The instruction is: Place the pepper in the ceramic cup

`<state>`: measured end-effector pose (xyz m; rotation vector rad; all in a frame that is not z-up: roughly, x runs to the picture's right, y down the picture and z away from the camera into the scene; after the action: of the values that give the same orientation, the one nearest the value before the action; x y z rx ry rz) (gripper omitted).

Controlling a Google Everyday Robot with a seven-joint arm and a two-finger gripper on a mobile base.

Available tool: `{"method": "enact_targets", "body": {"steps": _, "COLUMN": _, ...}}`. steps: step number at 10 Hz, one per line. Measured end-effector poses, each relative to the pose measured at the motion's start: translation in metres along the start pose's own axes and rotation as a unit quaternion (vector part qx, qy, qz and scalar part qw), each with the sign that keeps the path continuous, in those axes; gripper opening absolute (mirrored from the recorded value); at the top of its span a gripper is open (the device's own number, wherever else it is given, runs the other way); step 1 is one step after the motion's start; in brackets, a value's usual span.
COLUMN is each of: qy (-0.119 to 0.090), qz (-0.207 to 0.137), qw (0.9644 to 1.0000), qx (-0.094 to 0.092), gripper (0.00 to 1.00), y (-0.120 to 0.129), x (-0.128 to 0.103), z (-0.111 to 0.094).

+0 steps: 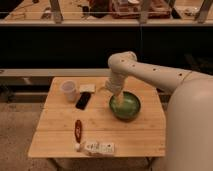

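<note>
The pepper (pixel 78 129), slender and dark red, lies on the wooden table (pixel 60 125) near its front left. The ceramic cup (pixel 68 90), small and white, stands upright at the back left of the table. My gripper (pixel 118 98) hangs at the end of the white arm (pixel 150 74) over the left rim of the green bowl (pixel 125 106). It is well to the right of both the cup and the pepper. I see nothing held in it.
A black phone (pixel 83 100) lies between the cup and the bowl, with a pale flat card (pixel 87 88) behind it. A white-capped bottle with a white label lies at the front edge. Dark shelving stands behind the table.
</note>
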<state>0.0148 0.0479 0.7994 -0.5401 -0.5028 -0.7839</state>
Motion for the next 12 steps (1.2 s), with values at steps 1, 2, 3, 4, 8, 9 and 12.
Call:
{"method": "enact_targets", "body": {"steps": 1, "qy": 0.002, "qz": 0.002, "qw": 1.0, "qx": 0.006, "gripper": 0.8, "y": -0.018, "x": -0.018, "z": 0.01}}
{"method": "enact_targets", "body": {"steps": 2, "qy": 0.004, "qz": 0.003, "qw": 0.9999, "qx": 0.01, "gripper": 0.8, "y": -0.032, "x": -0.032, "z": 0.016}}
{"method": "enact_targets", "body": {"steps": 3, "qy": 0.007, "qz": 0.005, "qw": 0.9999, "qx": 0.015, "gripper": 0.8, "y": -0.049, "x": -0.049, "z": 0.025}}
{"method": "enact_targets", "body": {"steps": 4, "qy": 0.009, "qz": 0.007, "qw": 0.9997, "qx": 0.02, "gripper": 0.8, "y": -0.061, "x": -0.062, "z": 0.032}}
{"method": "enact_targets", "body": {"steps": 8, "qy": 0.019, "qz": 0.017, "qw": 0.999, "qx": 0.036, "gripper": 0.8, "y": -0.075, "x": -0.082, "z": 0.047}}
{"method": "enact_targets", "body": {"steps": 9, "qy": 0.02, "qz": 0.018, "qw": 0.999, "qx": 0.036, "gripper": 0.8, "y": -0.075, "x": -0.082, "z": 0.047}}
{"method": "enact_targets", "body": {"steps": 12, "qy": 0.019, "qz": 0.016, "qw": 0.9991, "qx": 0.035, "gripper": 0.8, "y": -0.076, "x": -0.083, "z": 0.047}}
